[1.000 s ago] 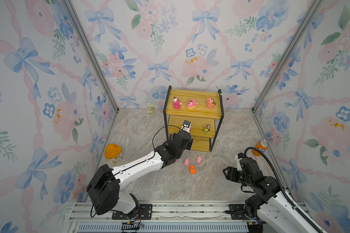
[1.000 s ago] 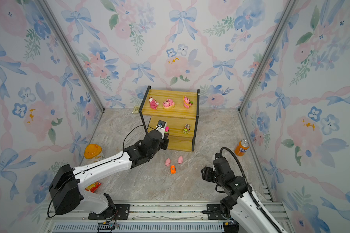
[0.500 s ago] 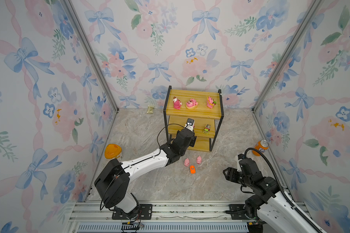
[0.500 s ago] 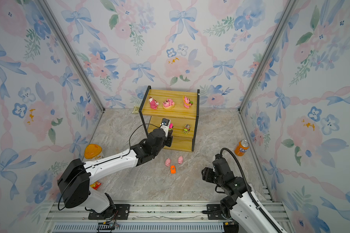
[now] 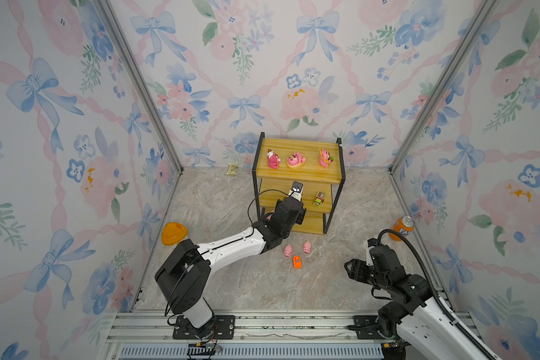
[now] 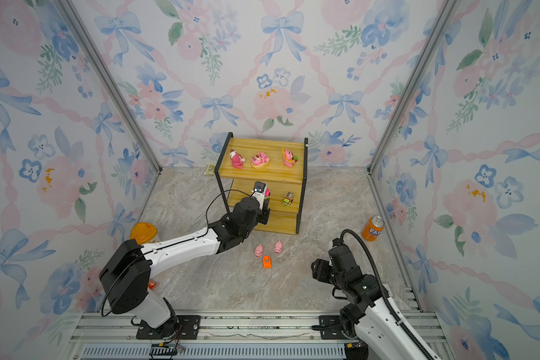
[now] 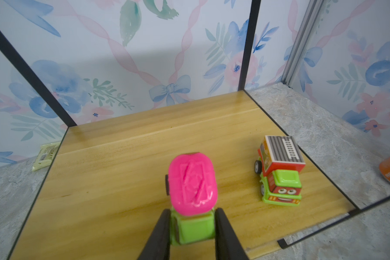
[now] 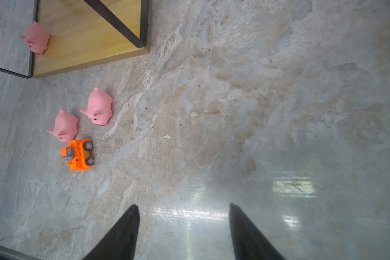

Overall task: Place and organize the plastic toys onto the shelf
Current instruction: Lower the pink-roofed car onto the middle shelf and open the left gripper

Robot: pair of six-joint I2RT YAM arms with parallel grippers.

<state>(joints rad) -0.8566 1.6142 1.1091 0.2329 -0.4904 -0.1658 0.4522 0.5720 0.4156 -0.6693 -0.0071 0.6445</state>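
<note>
Left gripper point(image 7: 191, 212), pinching pink-green car point(image 7: 192, 184) at lower centre, now reaches deeper over shelf point(image 7: 122, 144) middle tier (release likely next); right gripper point(image 8: 184, 210) spread.

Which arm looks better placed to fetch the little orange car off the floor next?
Probably right: the right jaws stand open and empty, with the orange car in plain sight ahead. The left jaws are busy, shut on the pink-green car at the shelf.

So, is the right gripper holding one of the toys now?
No, the right gripper stands open with nothing between its jaws.
</note>
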